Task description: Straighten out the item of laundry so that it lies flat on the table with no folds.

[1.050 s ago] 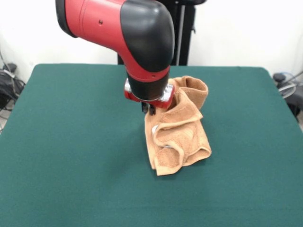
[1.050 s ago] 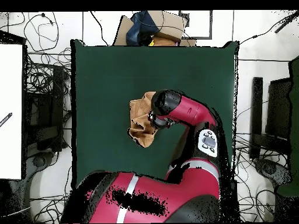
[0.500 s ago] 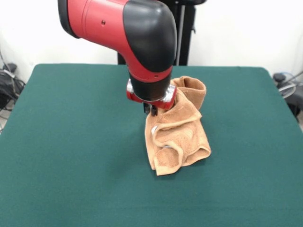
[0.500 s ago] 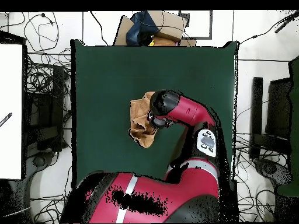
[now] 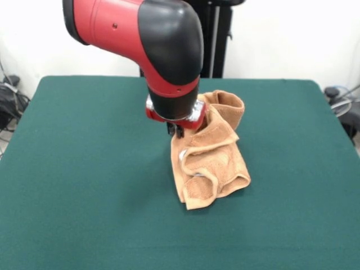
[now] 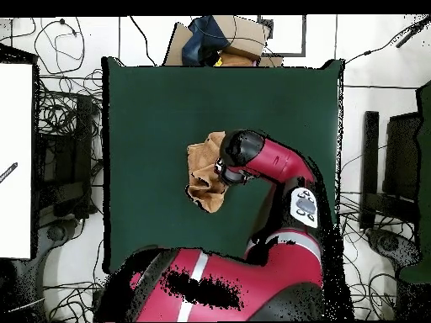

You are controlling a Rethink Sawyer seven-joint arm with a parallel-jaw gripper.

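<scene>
The item of laundry [image 5: 214,163], a tan-orange towel, stands bunched and folded near the middle of the green table [image 5: 84,169]. Its upper part is lifted off the surface and its lower folds rest on the felt. My gripper [image 5: 176,130] pokes out under the red and black wrist at the towel's upper left edge, shut on the cloth; only the dark tips show. In the overhead view the towel [image 6: 202,172] lies crumpled just left of the wrist [image 6: 240,151], which hides the gripper.
Bare felt [image 6: 151,109] surrounds the towel on all sides. Cables, boxes [image 6: 227,38] and equipment lie on the floor beyond the table's edges.
The wrist drifted slightly right, then back left, over the last second. The towel's shape has barely changed, and the grip stays the same.
</scene>
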